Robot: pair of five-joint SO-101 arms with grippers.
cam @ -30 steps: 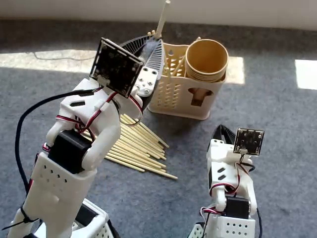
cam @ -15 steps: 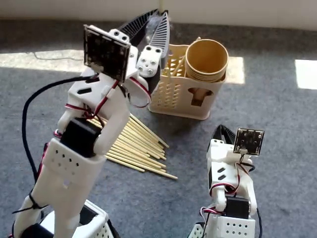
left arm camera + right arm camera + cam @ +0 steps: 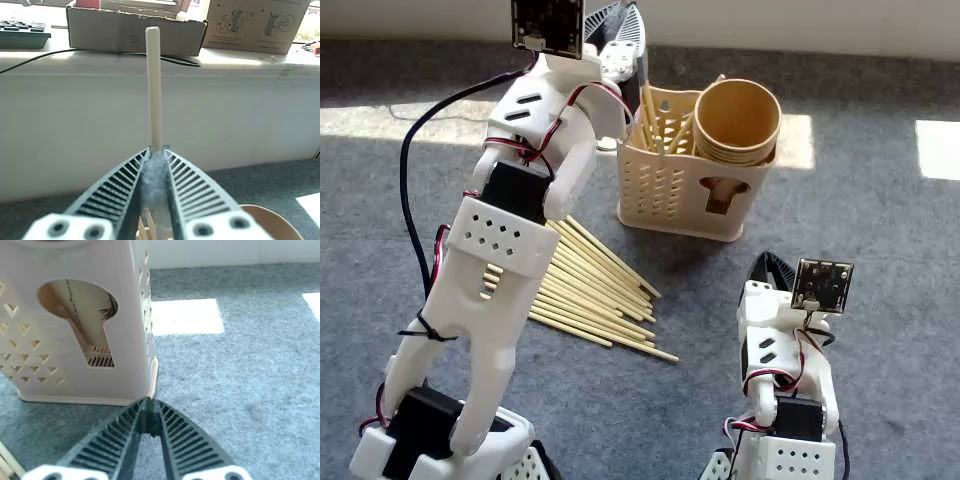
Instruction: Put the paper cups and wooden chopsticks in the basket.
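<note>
My left gripper is high at the back, just behind the cream basket's left end, shut on one wooden chopstick. That stick slants down into the basket. In the left wrist view the chopstick stands up from between the shut fingertips of the left gripper, with a paper cup's rim below. Stacked paper cups sit in the basket's right half. A pile of chopsticks lies on the carpet in front of the basket. My right gripper rests shut and empty near the basket.
Grey carpet covers the floor. A white wall runs close behind the basket, with a ledge holding cardboard boxes above it. The right arm stands at the front right. Open carpet lies to the right of the basket.
The left arm has come down slightly and swung back and to the right with the chopstick, whose lower end now dips into the basket. The right arm has stayed still.
</note>
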